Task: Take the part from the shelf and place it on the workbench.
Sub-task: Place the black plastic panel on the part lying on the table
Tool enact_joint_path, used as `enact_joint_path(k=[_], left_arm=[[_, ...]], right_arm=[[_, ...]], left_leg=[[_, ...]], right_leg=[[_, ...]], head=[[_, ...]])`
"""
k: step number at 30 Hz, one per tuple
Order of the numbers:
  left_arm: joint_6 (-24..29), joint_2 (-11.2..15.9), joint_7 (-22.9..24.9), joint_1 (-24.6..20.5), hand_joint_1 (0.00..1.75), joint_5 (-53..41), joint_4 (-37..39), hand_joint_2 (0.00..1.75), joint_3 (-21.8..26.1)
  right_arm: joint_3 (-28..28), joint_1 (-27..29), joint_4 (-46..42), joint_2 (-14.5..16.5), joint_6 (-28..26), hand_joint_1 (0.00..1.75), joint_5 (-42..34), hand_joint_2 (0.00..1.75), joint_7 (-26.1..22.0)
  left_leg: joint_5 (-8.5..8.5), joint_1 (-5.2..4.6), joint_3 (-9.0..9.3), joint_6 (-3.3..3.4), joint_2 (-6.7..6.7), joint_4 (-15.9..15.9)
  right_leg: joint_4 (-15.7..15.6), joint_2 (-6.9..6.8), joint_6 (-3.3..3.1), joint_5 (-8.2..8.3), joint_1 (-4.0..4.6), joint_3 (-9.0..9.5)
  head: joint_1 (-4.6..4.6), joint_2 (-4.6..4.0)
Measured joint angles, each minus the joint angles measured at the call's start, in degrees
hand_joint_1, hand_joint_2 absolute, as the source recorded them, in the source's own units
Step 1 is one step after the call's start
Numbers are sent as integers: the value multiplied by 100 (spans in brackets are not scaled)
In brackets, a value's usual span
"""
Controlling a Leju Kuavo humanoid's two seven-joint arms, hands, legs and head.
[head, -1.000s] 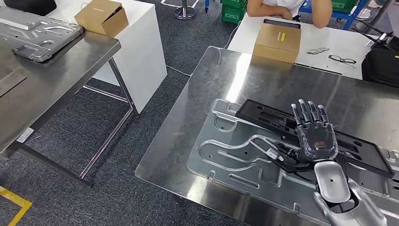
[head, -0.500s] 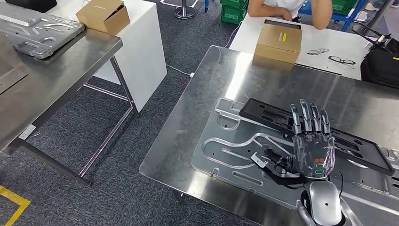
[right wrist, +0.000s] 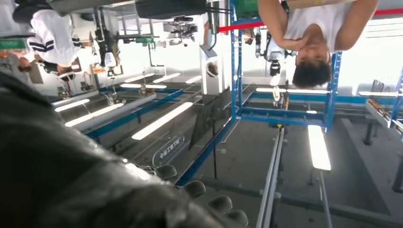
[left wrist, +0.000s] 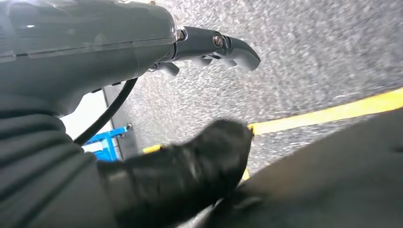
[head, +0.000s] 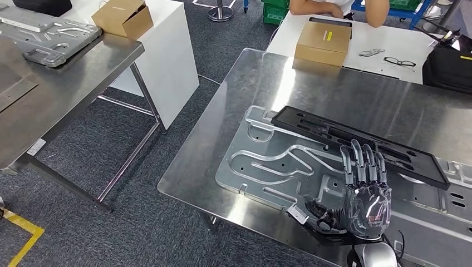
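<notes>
Head view: the right hand is seen lower and nearer the workbench's front edge than a second ago, drawn back off the black part, fingers extended and spread with nothing held. The whole scene has shifted slightly, so the camera has moved too. The black part lies flat across the far side of a grey metal plate on the workbench, apart from the hand. The left hand is seen in its wrist view above grey floor with nothing gripped, fingers loosely apart. Beyond the workbench are found a cardboard box and glasses on a white table, where a person leans.
</notes>
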Motion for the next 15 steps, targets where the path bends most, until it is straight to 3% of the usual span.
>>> enact_joint_path(k=[2,3,4,7,8,9,11,12,13,14,15], left_arm=[[1,0,-13,-6,0,9,6,175,-9],[1,-1,-24,-7,0,21,9,175,-9],[1,-4,-35,-3,0,32,11,175,-9],[7,-20,-58,17,0,53,13,175,-9],[12,-27,-62,15,0,59,14,175,-9],[21,-36,-66,12,0,70,16,175,-9],[33,-51,-89,6,0,112,20,175,-9],[28,-60,-103,7,0,148,21,175,-8],[15,-69,-115,9,0,190,21,175,-4],[-1,-78,-127,10,0,228,21,175,6],[-17,-85,-141,12,0,262,21,175,18]], right_arm=[[-12,94,-95,56,-1,0,7,0,-93],[-21,164,-150,88,-2,0,16,0,-134],[-27,244,-202,123,-3,0,27,0,-171],[-27,473,-355,219,-8,0,57,0,-234],[-24,539,-414,243,-12,0,63,0,-242],[-16,599,-475,259,-16,0,66,0,-251],[-3,697,-590,279,-24,0,68,0,-321],[1,744,-643,288,-26,0,68,44,-379],[2,791,-690,302,-26,0,68,87,-444],[2,844,-733,316,-26,0,68,131,-495],[2,899,-771,333,-26,0,68,175,-529]], left_leg=[[243,-16,573,58,2,-858],[322,-32,752,84,0,-1168],[365,-50,834,104,-3,-1336],[515,-64,771,176,4,-1399],[591,-52,733,217,18,-1428],[675,-38,676,256,36,-1457],[810,-35,524,307,63,-1464],[868,-39,438,309,73,-1450],[920,-43,351,304,80,-1431],[968,-45,263,296,84,-1401],[1007,-45,169,282,85,-1361]], right_leg=[[4,10,36,87,13,-68],[-2,10,68,130,17,-83],[-12,5,104,173,16,-88],[-64,2,213,279,-1,-89],[-16,9,236,192,-2,-120],[149,18,253,-18,-2,-182],[785,26,270,-635,-7,-356],[1151,27,281,-867,-8,-418],[1406,26,291,-956,-7,-421],[1494,26,294,-919,-7,-336],[1364,25,290,-793,-7,-137]], head=[[0,0],[0,0],[0,0],[-1,0],[1,0],[2,0],[3,0],[3,0],[2,0],[2,0],[2,0]])
